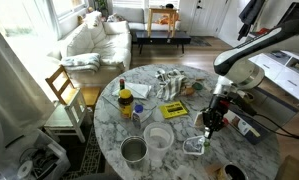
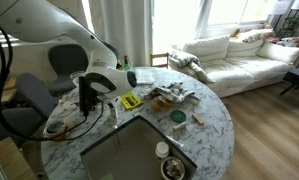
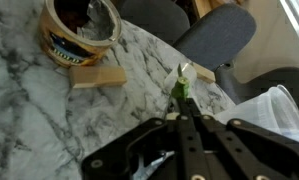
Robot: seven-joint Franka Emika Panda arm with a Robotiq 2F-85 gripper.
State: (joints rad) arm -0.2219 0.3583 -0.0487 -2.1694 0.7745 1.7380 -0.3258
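In the wrist view my gripper [image 3: 183, 103] is shut, and a small green object [image 3: 181, 84] is pinched at the tips of its fingers, just above the marble tabletop [image 3: 49, 110]. A wooden block [image 3: 97, 77] lies to its left, with a round brown container [image 3: 81, 35] beyond it. A small white piece [image 3: 204, 72] sits just past the green object. In both exterior views the gripper [image 1: 211, 118] [image 2: 86, 98] hangs low over the round table near its edge. The green object is too small to make out there.
On the table stand a yellow bottle [image 1: 124, 100], a metal cup [image 1: 135, 150], a white bowl [image 1: 159, 137], a yellow box [image 1: 174, 109] and a clear glass container [image 1: 194, 145]. A grey chair [image 3: 214, 35] stands past the table edge, with a translucent plastic tub [image 3: 269, 110] beside it.
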